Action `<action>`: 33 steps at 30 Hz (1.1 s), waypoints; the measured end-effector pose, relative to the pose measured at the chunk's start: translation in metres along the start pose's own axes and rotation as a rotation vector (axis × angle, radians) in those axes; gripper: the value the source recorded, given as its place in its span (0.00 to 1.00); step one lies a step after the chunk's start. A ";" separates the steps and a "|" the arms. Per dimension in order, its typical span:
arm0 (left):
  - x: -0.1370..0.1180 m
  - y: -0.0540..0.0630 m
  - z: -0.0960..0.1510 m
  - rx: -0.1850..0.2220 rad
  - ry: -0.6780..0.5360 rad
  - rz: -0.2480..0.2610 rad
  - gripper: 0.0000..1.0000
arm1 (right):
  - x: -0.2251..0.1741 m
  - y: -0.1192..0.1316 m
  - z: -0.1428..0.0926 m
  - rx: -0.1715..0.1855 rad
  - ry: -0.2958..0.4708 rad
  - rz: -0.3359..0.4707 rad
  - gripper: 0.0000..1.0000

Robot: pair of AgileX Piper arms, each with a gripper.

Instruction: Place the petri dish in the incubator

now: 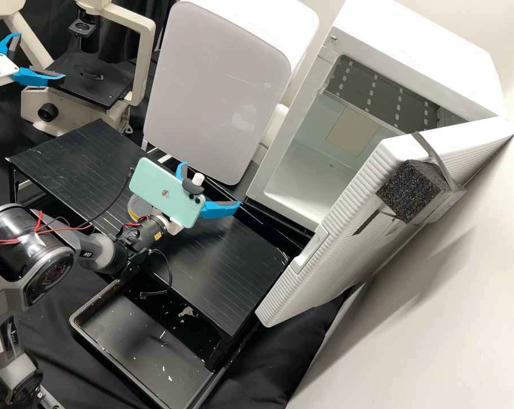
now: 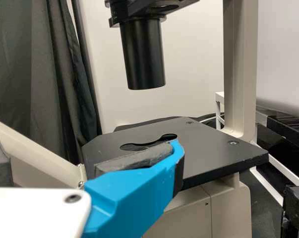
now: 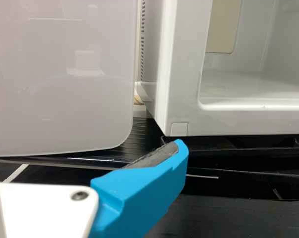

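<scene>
In the high view my left gripper (image 1: 41, 57) is open by the microscope stage, and my right gripper (image 1: 211, 184) is open above the black rack, in front of the incubator (image 1: 416, 45). The incubator door (image 1: 331, 267) stands wide open. A clear curved edge (image 1: 133, 209) shows beside the right arm's phone; I cannot tell whether it belongs to the petri dish. In the left wrist view, the left gripper (image 2: 85, 139) has its fingers apart before the stage. The right wrist view has the right gripper (image 3: 87, 138), fingers apart, below the incubator's front frame (image 3: 184, 94).
The microscope (image 1: 143, 57) stands at the back left. Beside the incubator is a white appliance with a grey front (image 1: 211, 85). The black rack (image 1: 234, 272) spans the middle, with a black tray (image 1: 137, 341) at its near side. Foam (image 1: 410, 190) is strapped to the door.
</scene>
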 end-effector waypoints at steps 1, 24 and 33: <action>0.000 0.000 0.000 0.000 0.000 0.000 1.00 | 0.000 0.000 0.000 0.000 0.000 0.000 1.00; 0.000 0.000 0.000 0.000 0.000 0.000 1.00 | -0.087 -0.006 -0.008 -0.004 0.148 0.072 1.00; 0.000 0.000 0.000 0.000 0.000 0.000 1.00 | -0.122 -0.042 -0.021 -0.041 0.236 -0.090 1.00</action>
